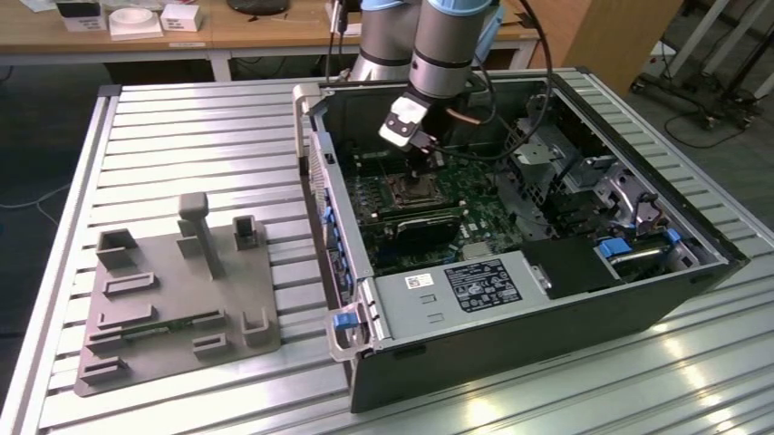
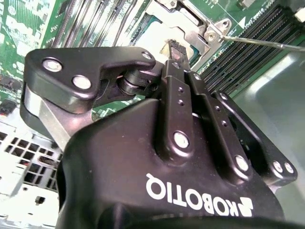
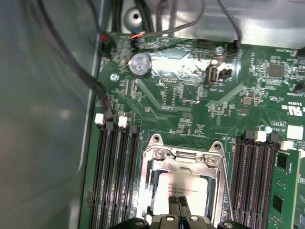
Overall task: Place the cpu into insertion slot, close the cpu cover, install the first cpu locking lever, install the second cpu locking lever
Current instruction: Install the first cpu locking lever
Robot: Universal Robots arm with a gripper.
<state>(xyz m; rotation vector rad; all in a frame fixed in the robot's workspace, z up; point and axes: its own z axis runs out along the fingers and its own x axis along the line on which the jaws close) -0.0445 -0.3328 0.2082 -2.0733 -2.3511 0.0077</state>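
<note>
Gripper (image 2: 174, 50) housing sits closest to the lens in the second wrist view. Its two fingers (image 3: 174, 207) are pressed together with nothing between them, and the tips point down at the socket.

Position: the arm is reaching into the open computer case (image 1: 508, 349), with the tips over the insertion slot (image 1: 405, 192).

Task items, first wrist view:
- The cpu (image 3: 183, 188) lies flat in the slot, its pale face showing through the window of the cpu cover (image 3: 183, 153).
- The cover appears to be down over the chip.
- A thin wire locking lever (image 3: 228, 191) runs along one side of the socket. In the second wrist view it juts out past the cover's corner. Cannot tell whether it is latched.

Contact: the tips look to be on or just above the chip face. Contact cannot be confirmed.

Risks, as judged:
- An off-centre push on the chip could tilt it in the socket and bend contacts.
- The narrow closed tips could slide off the smooth metal and strike the memory slots (image 3: 114, 181) just beside the socket.
- A thin, springy lever could slip from under a fingertip and snap back up.
</note>
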